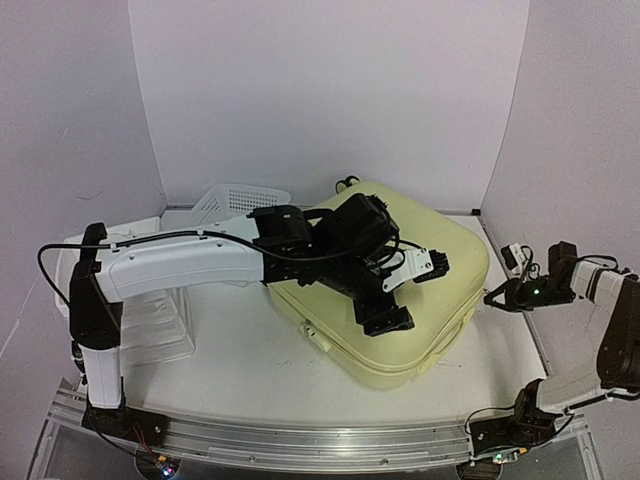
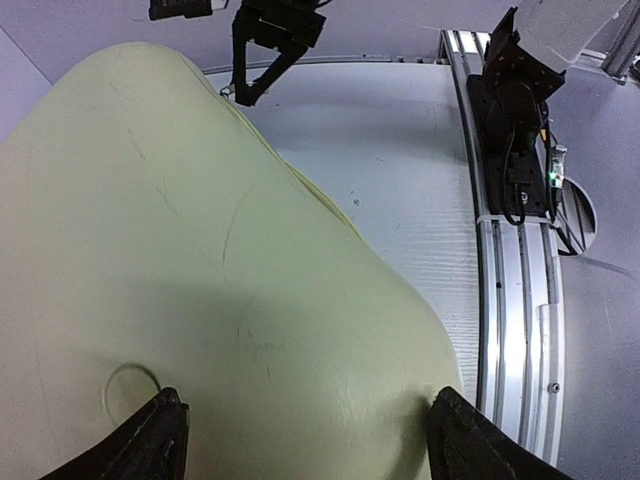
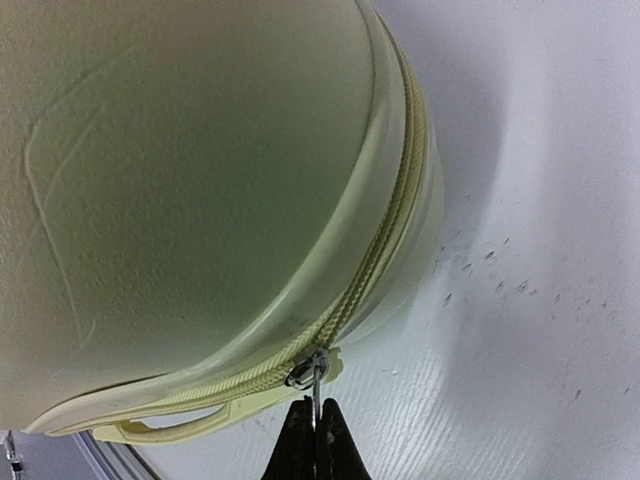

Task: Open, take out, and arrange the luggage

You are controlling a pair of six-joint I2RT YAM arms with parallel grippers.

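L jaws wide apart over luggage (image 1: 450, 300), R jaws clamped on zip pull (image 3: 316, 380) at corner

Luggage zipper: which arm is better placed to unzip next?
Right. The right hand is shut on the zipper pull at the luggage seam; the left hand hovers open above, holding nothing.
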